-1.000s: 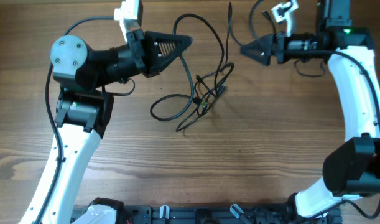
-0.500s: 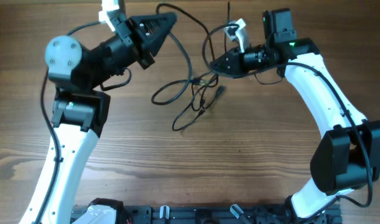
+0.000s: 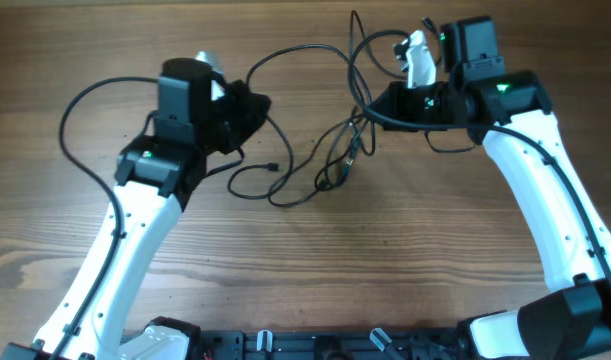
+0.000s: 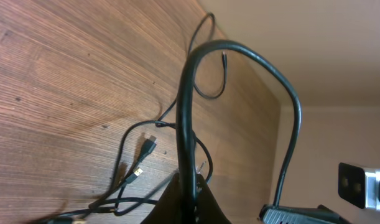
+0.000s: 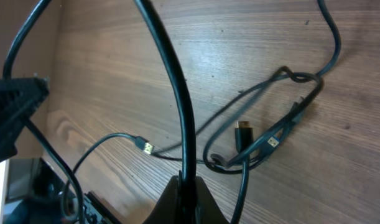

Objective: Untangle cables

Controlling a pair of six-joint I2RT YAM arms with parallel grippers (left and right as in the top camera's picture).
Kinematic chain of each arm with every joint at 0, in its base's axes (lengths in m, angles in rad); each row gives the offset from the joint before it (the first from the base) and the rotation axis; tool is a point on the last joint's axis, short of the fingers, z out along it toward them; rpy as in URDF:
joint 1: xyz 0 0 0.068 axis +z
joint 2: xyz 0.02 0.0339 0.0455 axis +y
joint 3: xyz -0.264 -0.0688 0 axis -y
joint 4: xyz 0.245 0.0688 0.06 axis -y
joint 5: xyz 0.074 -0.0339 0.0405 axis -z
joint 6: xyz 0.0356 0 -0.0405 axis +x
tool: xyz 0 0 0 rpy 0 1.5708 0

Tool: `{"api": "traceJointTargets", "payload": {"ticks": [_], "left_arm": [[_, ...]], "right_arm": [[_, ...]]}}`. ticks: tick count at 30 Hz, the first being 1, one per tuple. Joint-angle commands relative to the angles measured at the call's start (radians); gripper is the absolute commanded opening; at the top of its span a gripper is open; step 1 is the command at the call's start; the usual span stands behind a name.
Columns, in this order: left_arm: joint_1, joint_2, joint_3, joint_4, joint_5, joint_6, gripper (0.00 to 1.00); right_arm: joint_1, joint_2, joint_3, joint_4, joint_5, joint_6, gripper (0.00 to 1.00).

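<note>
Listing from the left: left gripper [image 3: 253,106], pressed together on one strand of the cables [image 3: 315,175]; in the left wrist view the strand rises from its closed tips and arches over. Centre: knot [image 3: 337,165], lying on the wooden table [image 3: 285,270], between the two grippers and nearer the robot's bases than either. Its long axis runs on a slant, from the right gripper's side down toward the loose loops at the left. A small plug end [image 5: 242,129] lies free just beside it. Right: right gripper [image 3: 378,104], pinching a second strand, which climbs straight out of its closed tips in the right wrist view. Relation governing the coming move, as judged: each arm holds a lifted strand with the knot slung between them, the right gripper nearer the knot, the left farther. Drawing the two apart along that slant would likely open the crossing, or tighten it if the strands bind.
</note>
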Motion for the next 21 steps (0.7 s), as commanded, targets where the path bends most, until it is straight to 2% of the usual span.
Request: {"api": "traceJointTargets", "payload": {"ticks": [1, 3, 6, 7, 10, 11, 13, 15, 21], "left_arm": [[-0.008, 0.002, 0.003, 0.01, -0.032, 0.068, 0.04], [-0.008, 0.002, 0.003, 0.014, -0.032, 0.068, 0.04], [-0.014, 0.002, 0.003, 0.035, 0.014, 0.067, 0.04], [-0.025, 0.001, 0.003, 0.083, 0.057, 0.068, 0.04], [-0.026, 0.001, 0.003, 0.094, 0.059, 0.068, 0.04], [-0.026, 0.002, 0.003, 0.097, 0.059, 0.068, 0.04], [-0.031, 0.002, 0.003, 0.097, 0.059, 0.068, 0.04], [-0.031, 0.002, 0.003, 0.089, 0.059, 0.068, 0.04], [-0.031, 0.002, 0.003, 0.088, 0.059, 0.071, 0.04]], "right_arm": [[-0.01, -0.006, 0.124, -0.138, 0.267, 0.046, 0.05], [-0.009, -0.006, 0.212, -0.295, 0.451, 0.069, 0.05], [0.019, 0.002, 0.221, -0.333, 0.264, -0.015, 0.05], [0.057, 0.017, 0.222, -0.368, 0.274, -0.035, 0.06], [0.066, 0.029, 0.222, -0.467, 0.446, 0.005, 0.08], [0.066, 0.037, 0.22, -0.484, 0.451, 0.014, 0.08], [0.084, 0.061, 0.153, -0.396, 0.431, 0.021, 0.05], [0.097, 0.1, 0.047, -0.222, 0.426, 0.023, 0.05], [0.097, 0.272, 0.034, -0.107, 0.491, 0.042, 0.04]]}}
